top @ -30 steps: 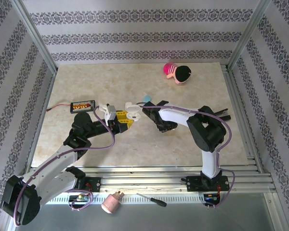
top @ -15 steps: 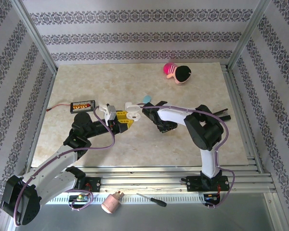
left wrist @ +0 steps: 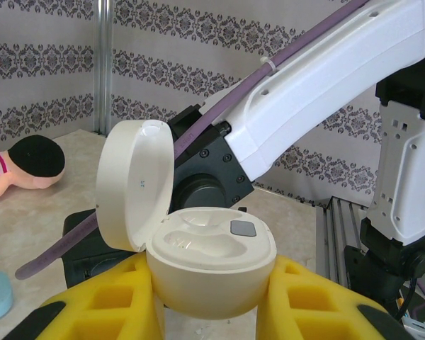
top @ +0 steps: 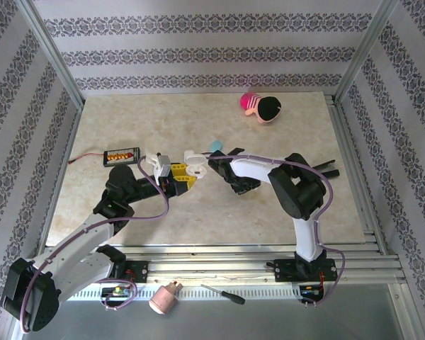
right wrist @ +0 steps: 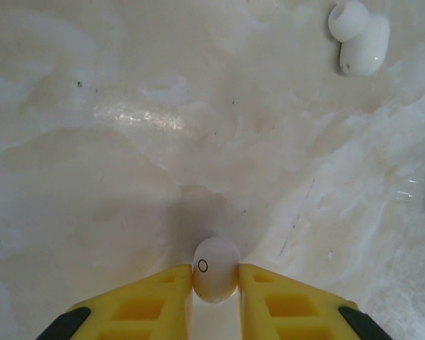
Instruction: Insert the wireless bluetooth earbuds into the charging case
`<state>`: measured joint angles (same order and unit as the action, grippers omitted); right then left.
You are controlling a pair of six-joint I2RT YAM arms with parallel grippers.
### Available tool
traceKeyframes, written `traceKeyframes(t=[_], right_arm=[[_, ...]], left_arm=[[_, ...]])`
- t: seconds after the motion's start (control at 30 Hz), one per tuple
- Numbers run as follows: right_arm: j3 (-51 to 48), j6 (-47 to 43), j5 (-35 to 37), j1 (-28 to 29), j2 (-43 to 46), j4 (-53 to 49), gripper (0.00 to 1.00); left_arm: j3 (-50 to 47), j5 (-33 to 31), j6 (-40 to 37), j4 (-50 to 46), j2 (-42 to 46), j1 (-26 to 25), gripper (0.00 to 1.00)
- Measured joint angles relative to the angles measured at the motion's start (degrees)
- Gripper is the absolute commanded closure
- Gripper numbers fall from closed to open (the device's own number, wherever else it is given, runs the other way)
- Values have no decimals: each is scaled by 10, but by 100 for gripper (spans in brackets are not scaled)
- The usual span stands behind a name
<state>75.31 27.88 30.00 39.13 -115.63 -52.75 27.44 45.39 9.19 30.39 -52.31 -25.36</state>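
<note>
The white charging case [left wrist: 209, 265] is held between the yellow fingers of my left gripper [left wrist: 211, 304]. Its lid [left wrist: 134, 184] stands open and both moulded wells look empty. From above, the left gripper [top: 183, 174] holds the case [top: 194, 167] near the table's middle. My right gripper [right wrist: 215, 285] points down at the marble and is still part open around a small white earbud [right wrist: 214, 269] just above the surface. From above, the right gripper [top: 241, 187] hangs just right of the case. A second white earbud [right wrist: 359, 39] lies loose on the table.
A pink-striped doll [top: 260, 106] lies at the back right. A light blue pebble-shaped piece [top: 216, 145] sits behind the case, and a small orange-and-black device [top: 122, 154] with a cable lies at the left. The right arm's white link [left wrist: 326, 78] is to the right of the case.
The right arm's elbow and wrist have drifted slightly left, toward the case. The left arm and case have not moved.
</note>
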Motion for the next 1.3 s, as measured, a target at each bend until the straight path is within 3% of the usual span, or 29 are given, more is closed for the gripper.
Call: traceKeyframes(t=[0.43, 0.93, 1.3], right_arm=[[7, -22, 7, -16, -10, 3, 76], [7, -28, 2, -21, -7, 11, 82], [-43, -2, -36, -35, 144, 58, 81]], left_arm=[[0, 0, 0, 0, 0, 0, 80], [0, -2, 0, -1, 2, 0, 80], [0, -9, 0, 1, -17, 0, 80]])
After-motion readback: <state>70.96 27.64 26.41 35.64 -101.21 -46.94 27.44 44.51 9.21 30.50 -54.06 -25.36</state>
